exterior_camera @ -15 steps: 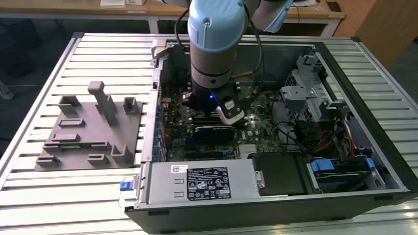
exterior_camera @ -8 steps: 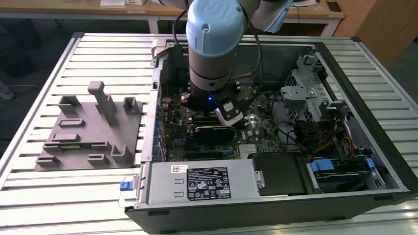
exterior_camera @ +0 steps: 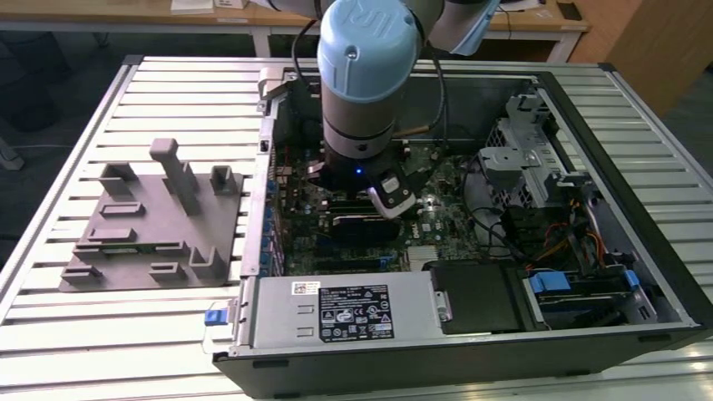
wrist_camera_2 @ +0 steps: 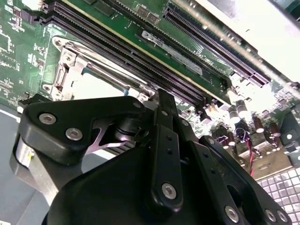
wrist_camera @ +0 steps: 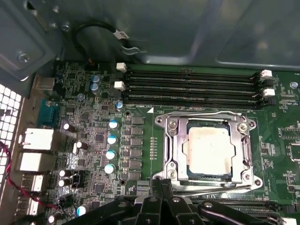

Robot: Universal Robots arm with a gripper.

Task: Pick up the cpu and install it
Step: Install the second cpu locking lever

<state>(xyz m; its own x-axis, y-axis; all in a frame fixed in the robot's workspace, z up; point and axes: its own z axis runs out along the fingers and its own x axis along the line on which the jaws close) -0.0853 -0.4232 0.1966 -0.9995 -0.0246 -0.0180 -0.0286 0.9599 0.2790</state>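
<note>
Arm is down inside the open PC case (exterior_camera: pixel 468 334), which lies on its side on the slatted tabletop (exterior_camera: pixel 67 334). Pincer (exterior_camera: pixel 392 199) hangs low over the motherboard (exterior_camera: pixel 440 188), mid-case in the exterior view.

The cpu (wrist_camera: pixel 209 151) sits flat in the socket frame (wrist_camera: pixel 171 150): silvery top, edges square to the frame, all four sides inside the metal bracket. Nothing is on top of it in the first wrist view. Pincer linkage (wrist_camera: pixel 164 208) is just beside the socket's edge, not touching the chip as far as shows. It is clenched on nothing.

Room is tight. The RAM slots (wrist_camera: pixel 192 84) run right along one socket edge, with a capacitor row (wrist_camera: pixel 111 147) on another. In the exterior view, the drive cage (exterior_camera: pixel 535 167) stands at the exterior view's right, the power supply (exterior_camera: pixel 346 309) along the near case edge.

The grey fixture plate (exterior_camera: pixel 150 225) lies outside the case, at the exterior view's left, well apart.
</note>
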